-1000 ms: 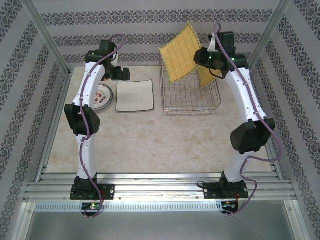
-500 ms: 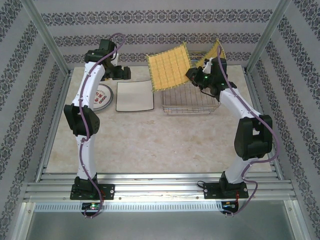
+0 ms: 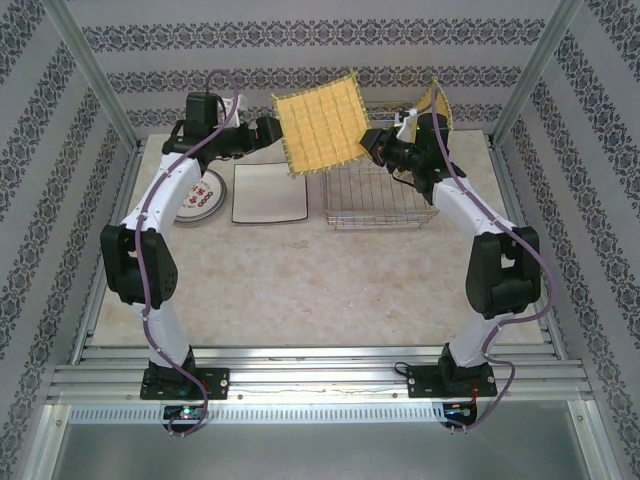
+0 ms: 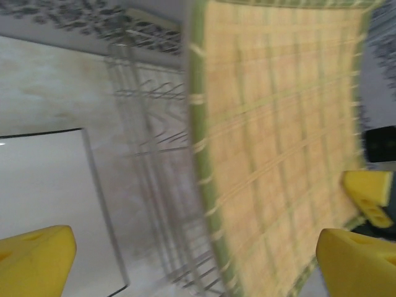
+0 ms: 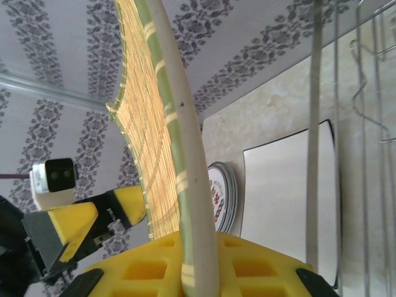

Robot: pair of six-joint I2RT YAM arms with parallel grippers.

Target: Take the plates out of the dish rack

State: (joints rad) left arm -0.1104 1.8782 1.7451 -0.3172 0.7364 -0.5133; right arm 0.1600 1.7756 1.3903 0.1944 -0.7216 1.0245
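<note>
The top view shows the yellow grid plate (image 3: 318, 125) tilted in the air at upper centre, and my right wrist view shows the grip up close. There my right gripper (image 5: 189, 263) is pinched narrow on the plate's rim, with the plate edge-on between the yellow pads (image 5: 260, 263). In the top view my left gripper (image 3: 272, 131) sits at the plate's left edge. My left wrist view, which is blurred, shows its jaws spread wide, with fingertips (image 4: 34, 260) at lower left and lower right. The plate's green-trimmed edge lies between them, and they are not closed on it.

The dish rack (image 3: 380, 195) sits right of centre, below and behind the lifted plate. A second yellow plate (image 3: 434, 102) stands at the rack's far right, partly hidden by my right arm. The white square plate (image 3: 268, 192) lies flat left of the rack, near it but apart. The round floral plates (image 3: 203, 193) are stacked just beside it on the left, partly covered by my left arm.

The table (image 3: 320, 290) runs open from those plates down to the arm bases in the lower frame. The patterned wall (image 3: 300, 50) stands close behind the rack, and metal posts (image 3: 95, 75) slant in at upper left and upper right.
</note>
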